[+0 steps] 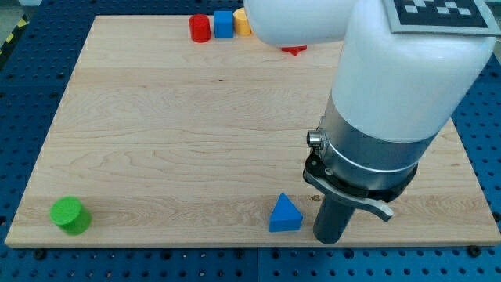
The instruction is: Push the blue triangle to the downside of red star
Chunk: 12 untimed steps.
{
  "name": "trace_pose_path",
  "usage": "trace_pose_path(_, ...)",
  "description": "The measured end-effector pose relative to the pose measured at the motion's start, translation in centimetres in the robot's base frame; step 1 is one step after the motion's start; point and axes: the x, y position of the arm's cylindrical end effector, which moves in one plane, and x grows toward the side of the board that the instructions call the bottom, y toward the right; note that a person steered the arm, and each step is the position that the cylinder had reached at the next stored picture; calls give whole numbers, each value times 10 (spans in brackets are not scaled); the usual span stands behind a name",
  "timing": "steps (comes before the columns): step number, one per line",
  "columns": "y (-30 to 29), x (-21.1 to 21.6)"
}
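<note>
1. A wooden board (196, 125) is being viewed from above; it is lying on a blue perforated table (23, 94).
2. My tip (327, 239) is being held on the board near the view's bottom edge, right of centre. No gripper is carried by the arm, so nothing is being grasped or clenched; the rod is simply standing upright.
3. The blue triangle (285, 215) is being seen just beside my tip, on its left in the view. Whether the two are touching cannot be told; at most a thin gap is being shown.
4. The red star (294, 50) is being seen far above my tip, toward the view's top. Only its lower edge is visible, the rest being hidden by the white arm body (391, 70).
5. A red cylinder (200, 28), a blue cube (224, 23) and an orange block (242, 23) are being seen in a row at the view's top, up and to the left of my tip. The orange block is partly covered by the arm, so its shape cannot be made out.
6. A green cylinder (70, 215) is being seen far to the left of my tip, by the board's bottom-left corner.
</note>
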Motion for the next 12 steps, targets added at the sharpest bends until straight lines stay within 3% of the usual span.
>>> trace_pose_path(7, -1, -2)
trace_pose_path(12, -93, 0)
